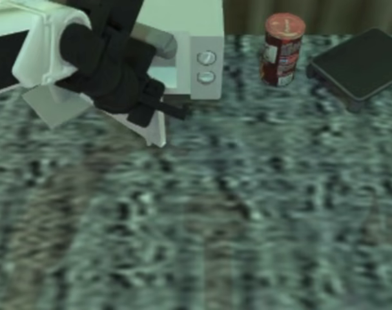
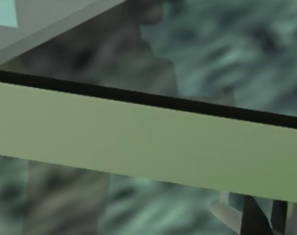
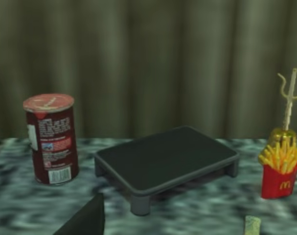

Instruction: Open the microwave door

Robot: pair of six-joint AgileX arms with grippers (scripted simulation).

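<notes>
The microwave [image 1: 183, 26] sits at the far edge of the table [image 1: 234, 213], left of centre in the top view, its two round knobs facing forward on the right-hand panel. The microwave door [image 1: 152, 129] is already swung well out from the oven's front: its thin pale edge juts toward the viewer below the arm, and the lit cavity shows behind it. In the left wrist view the same door edge [image 2: 148, 144] crosses the picture as a broad pale band with a dark line along it, very close to the camera.

The left tool [image 1: 173, 108] is right at that door, its dark fingers pointing toward the knob panel; whether they are apart or together cannot be told, since the arm's bulk and the door hide them. The right tool is not seen in the top view; its wrist camera looks across at a red can [image 3: 51, 139], a flat dark slab [image 3: 165, 159] and a box of fries [image 3: 280, 171].

Judged from the gap, the door looks partly open, and what seems left is swinging it wider to its full travel.
</notes>
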